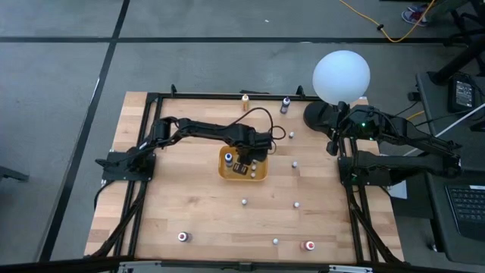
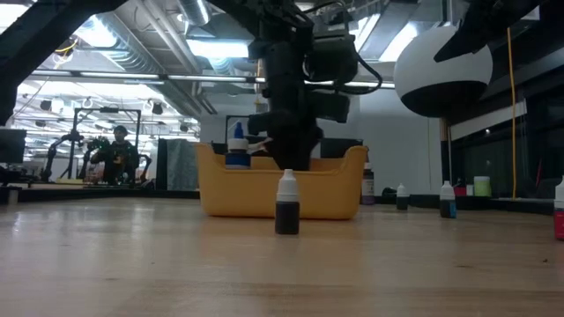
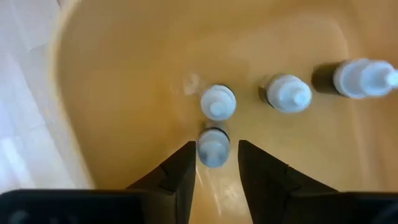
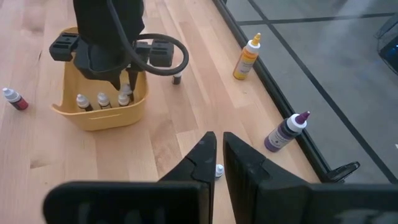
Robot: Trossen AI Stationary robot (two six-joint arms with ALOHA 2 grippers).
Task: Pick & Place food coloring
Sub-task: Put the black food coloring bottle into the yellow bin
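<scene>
An orange-yellow tray (image 1: 224, 173) sits mid-table with several tiny food coloring bottles standing in it (image 3: 218, 102) (image 3: 288, 93) (image 3: 364, 78). My left gripper (image 3: 217, 155) reaches down into the tray and is open. Its fingers stand on either side of one white-capped bottle (image 3: 213, 147), which stands upright on the tray floor; a gap shows beside the cap. More small bottles stand loose on the table (image 1: 244, 202) (image 1: 297, 204) (image 1: 295, 163). My right gripper (image 4: 219, 146) hangs shut above the table's right side, holding nothing.
A white globe lamp (image 1: 342, 76) stands at the far right. An orange bottle (image 1: 245, 101) and a purple one (image 1: 286, 105) stand at the far edge. Small bottles (image 1: 183, 237) (image 1: 309, 246) stand near the front edge, and a dark one (image 2: 287, 204) stands just in front of the tray.
</scene>
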